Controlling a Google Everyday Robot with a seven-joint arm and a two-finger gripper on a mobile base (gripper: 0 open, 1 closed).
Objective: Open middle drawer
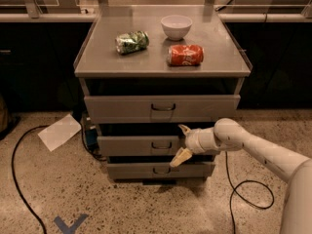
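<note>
A white arm's gripper (181,143), jaws spread wide, hovers at the middle drawer (129,146) front, just right of its handle (161,145).

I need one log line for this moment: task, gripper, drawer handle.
task: open middle drawer | gripper: open, at the drawer front, beside handle | handle: not gripped
</note>
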